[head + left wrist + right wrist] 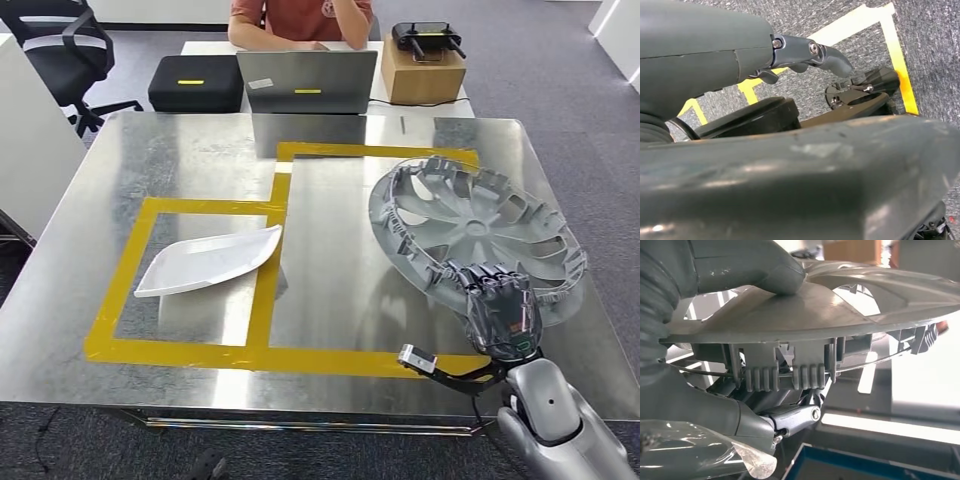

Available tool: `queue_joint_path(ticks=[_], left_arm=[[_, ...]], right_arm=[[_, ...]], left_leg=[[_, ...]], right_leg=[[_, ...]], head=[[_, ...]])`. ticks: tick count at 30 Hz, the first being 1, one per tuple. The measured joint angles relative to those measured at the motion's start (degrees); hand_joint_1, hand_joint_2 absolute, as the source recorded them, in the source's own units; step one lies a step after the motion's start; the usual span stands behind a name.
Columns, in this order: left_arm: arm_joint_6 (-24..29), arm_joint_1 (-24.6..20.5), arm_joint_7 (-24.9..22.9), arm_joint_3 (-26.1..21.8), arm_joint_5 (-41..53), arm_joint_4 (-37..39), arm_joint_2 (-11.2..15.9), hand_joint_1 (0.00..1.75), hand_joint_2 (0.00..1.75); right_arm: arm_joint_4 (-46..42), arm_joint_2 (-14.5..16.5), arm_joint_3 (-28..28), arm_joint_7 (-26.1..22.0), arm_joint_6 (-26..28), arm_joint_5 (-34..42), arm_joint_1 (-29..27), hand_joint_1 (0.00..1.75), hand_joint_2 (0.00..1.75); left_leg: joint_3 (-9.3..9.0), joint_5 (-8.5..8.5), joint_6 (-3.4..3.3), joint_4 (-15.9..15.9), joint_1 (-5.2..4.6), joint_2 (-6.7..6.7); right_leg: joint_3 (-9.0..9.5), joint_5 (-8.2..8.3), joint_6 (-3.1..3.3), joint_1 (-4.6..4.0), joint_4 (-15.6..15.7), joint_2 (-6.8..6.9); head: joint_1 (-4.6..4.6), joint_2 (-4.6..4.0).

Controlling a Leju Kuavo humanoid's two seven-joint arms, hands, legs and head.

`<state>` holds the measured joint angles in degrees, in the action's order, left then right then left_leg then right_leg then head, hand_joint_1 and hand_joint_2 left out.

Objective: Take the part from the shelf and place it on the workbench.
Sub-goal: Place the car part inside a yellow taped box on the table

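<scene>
A grey wheel cover (475,225) lies tilted low over the right side of the metal workbench (340,270), across the right edge of the larger yellow-taped rectangle. My right hand (502,305) grips its near rim. In the right wrist view the thumb (753,265) presses one face of the wheel cover (836,310) and the fingers (791,420) curl under the clips of the rim. I cannot tell whether the cover touches the bench. My left hand (708,50) hangs over grey carpet with floor tape, its fingers apart and holding nothing.
A white curved part (207,260) lies in the smaller taped rectangle at left. Behind the bench stand a laptop (306,80), a black case (195,83) and a cardboard box (423,70); a person (302,18) sits there. An office chair (60,50) stands far left.
</scene>
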<state>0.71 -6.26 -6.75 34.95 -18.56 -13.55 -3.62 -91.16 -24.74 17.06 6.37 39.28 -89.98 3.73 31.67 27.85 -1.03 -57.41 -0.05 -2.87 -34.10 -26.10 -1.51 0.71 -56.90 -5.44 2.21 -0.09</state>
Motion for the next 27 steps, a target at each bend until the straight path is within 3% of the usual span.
queue_joint_path(ticks=[5,12,20,27], left_arm=[[-0.01,0.03,0.09,0.02,-0.01,0.00,0.26,0.00,0.00],[-0.02,0.04,0.11,0.02,-0.01,0.00,0.41,0.00,0.00],[-0.25,0.04,0.26,0.16,0.06,0.00,0.55,0.00,0.00],[-0.09,0.01,0.93,0.76,0.38,0.00,0.69,0.00,0.00]], right_arm=[[4.28,-3.06,4.90,2.01,0.00,-0.05,2.66,1.75,1.75],[6.27,-4.64,7.74,2.59,0.02,-0.04,3.77,1.75,1.75],[8.41,-6.71,15.48,9.81,0.02,-0.03,7.84,1.75,1.75],[6.12,-7.32,20.78,5.98,0.06,-0.04,8.56,1.75,1.75]], left_leg=[[0.03,0.00,0.00,0.00,0.03,-0.01],[0.09,0.00,0.00,0.01,0.04,-0.05],[0.09,-0.02,0.02,0.01,0.03,-0.05],[0.10,-0.01,0.02,0.01,0.04,-0.07]], right_leg=[[-0.05,0.00,0.00,-0.01,-0.01,0.01],[-0.10,-0.02,0.02,-0.02,-0.05,0.06],[-0.10,0.00,0.01,-0.02,-0.05,0.06],[-0.14,-0.02,0.02,-0.02,-0.05,0.09]], head=[[0.00,0.00],[-0.01,0.00],[0.00,0.00],[-0.01,0.00]])
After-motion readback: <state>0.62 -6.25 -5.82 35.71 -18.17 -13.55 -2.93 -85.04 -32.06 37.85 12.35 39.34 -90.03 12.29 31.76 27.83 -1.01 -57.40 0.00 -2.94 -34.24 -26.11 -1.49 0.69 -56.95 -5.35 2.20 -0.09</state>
